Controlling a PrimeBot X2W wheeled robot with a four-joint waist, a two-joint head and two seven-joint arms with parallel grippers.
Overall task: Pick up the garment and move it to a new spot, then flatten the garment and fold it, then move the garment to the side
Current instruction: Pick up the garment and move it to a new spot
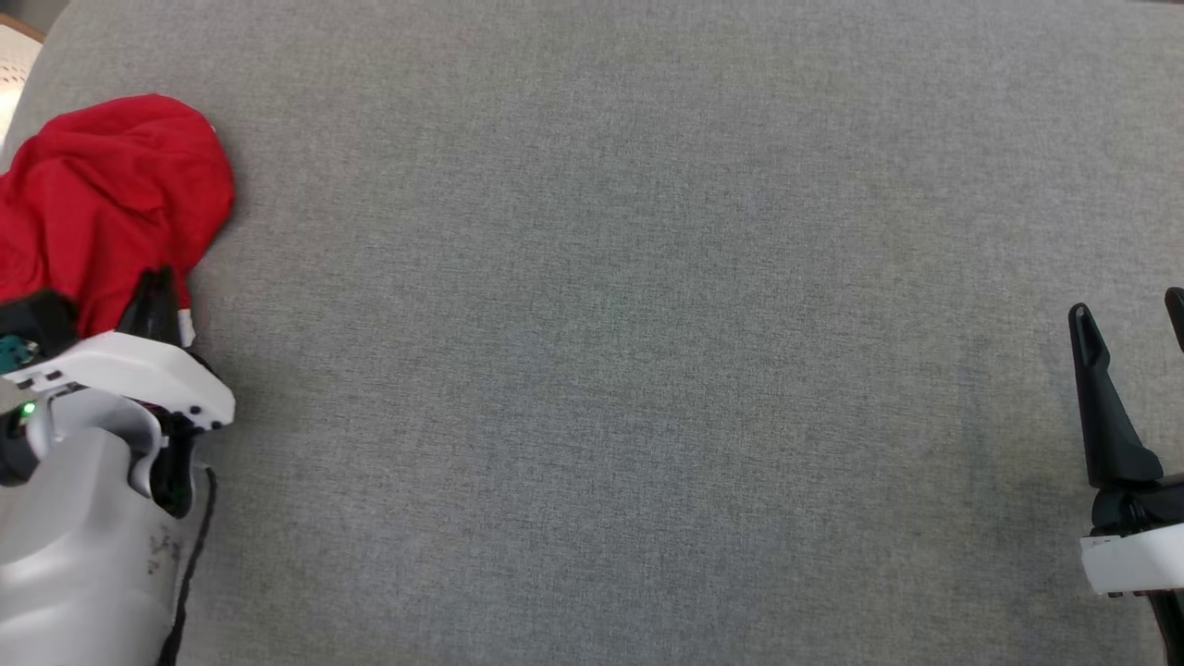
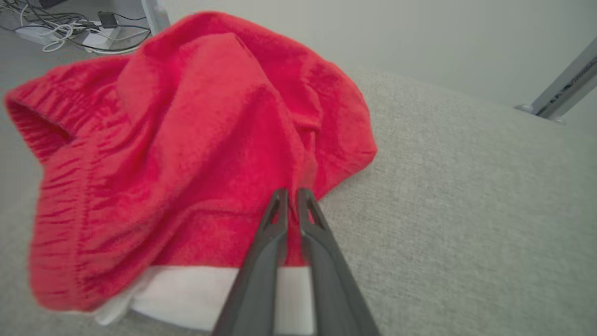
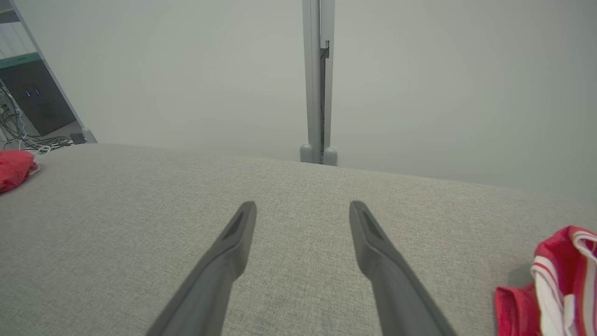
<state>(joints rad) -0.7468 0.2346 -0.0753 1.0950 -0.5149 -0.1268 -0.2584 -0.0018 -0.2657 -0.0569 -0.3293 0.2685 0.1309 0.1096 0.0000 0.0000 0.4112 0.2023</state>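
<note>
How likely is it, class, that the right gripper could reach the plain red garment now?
Unlikely without a long crossing: right gripper sits open far right, the red garment far left, with the left gripper closing on it.

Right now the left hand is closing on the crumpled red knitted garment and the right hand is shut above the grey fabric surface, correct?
No: the right hand is open above the grey fabric surface, fingers spread, as the right wrist view shows. The left hand is closing on the crumpled red knitted garment.
</note>
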